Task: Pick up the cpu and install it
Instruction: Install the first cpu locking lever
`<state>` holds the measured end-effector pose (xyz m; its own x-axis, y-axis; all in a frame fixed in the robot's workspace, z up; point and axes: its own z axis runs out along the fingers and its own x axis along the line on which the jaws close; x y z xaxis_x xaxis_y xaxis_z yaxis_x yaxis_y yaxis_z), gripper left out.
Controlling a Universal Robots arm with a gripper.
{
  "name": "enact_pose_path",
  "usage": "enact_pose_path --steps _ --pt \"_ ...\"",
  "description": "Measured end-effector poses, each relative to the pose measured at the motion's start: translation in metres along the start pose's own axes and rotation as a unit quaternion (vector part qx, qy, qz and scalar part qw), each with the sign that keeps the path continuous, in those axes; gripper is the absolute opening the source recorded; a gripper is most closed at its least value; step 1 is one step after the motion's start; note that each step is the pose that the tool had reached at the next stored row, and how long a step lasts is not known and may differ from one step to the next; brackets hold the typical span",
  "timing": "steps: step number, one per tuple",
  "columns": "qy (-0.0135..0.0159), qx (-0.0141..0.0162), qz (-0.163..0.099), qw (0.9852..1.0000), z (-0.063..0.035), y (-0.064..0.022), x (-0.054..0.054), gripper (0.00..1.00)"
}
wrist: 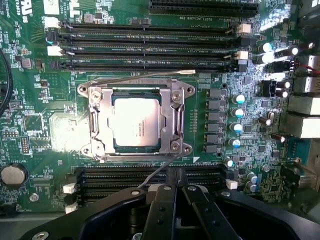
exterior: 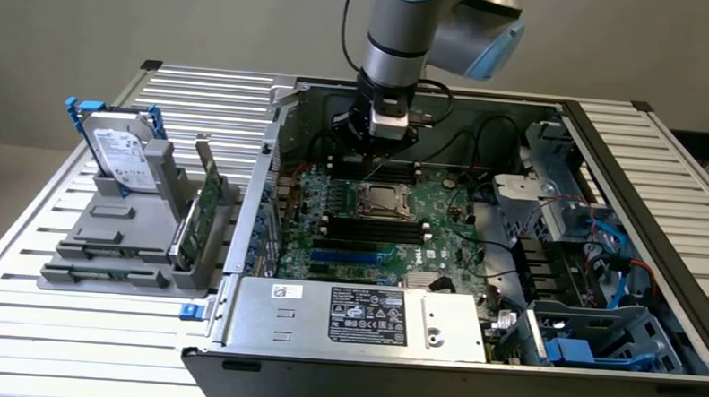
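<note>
CPU (wrist: pixel 136 122) lies flat in the socket (wrist: pixel 176 107) on the motherboard (wrist: pixel 35 120), silver top up, with the socket's metal frame around its edges. In the exterior view the cpu (exterior: pixel 376 199) sits near the middle of the board, inside the open case (exterior: pixel 643 175).

Two thin wire levers (wrist: pixel 145 77) run alongside the frame; I cannot tell whether they are latched. Rows of black memory slots (wrist: pixel 150 50) lie on both sides of the socket.

The claw (wrist: pixel 176 177) is closed, its two black fingers (wrist: pixel 162 210) pressed together with nothing between them. It hangs over the board beside the socket, above one bank of memory slots and clear of the cpu. In the exterior view the claw (exterior: pixel 374 163) points straight down from the arm (exterior: pixel 397 39), just on the far side of the socket.

A power supply (exterior: pixel 362 315) with a white and black label fills the near end of the case.

Outside the case, on the exterior view's left, a grey holder (exterior: pixel 113 242) stands on the slatted counter (exterior: pixel 37 346). A hard drive (exterior: pixel 123 157) in a blue bracket stands upright in the holder, and a green card (exterior: pixel 199 214) stands on edge in it, nearer the case.
</note>
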<state>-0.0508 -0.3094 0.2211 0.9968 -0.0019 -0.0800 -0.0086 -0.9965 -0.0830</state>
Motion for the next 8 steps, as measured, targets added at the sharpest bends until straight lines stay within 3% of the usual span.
enact_pose_path --steps 8 --pt "-0.0001 -0.0009 0.000 1.0000 0.0019 0.0004 -0.0006 0.11"
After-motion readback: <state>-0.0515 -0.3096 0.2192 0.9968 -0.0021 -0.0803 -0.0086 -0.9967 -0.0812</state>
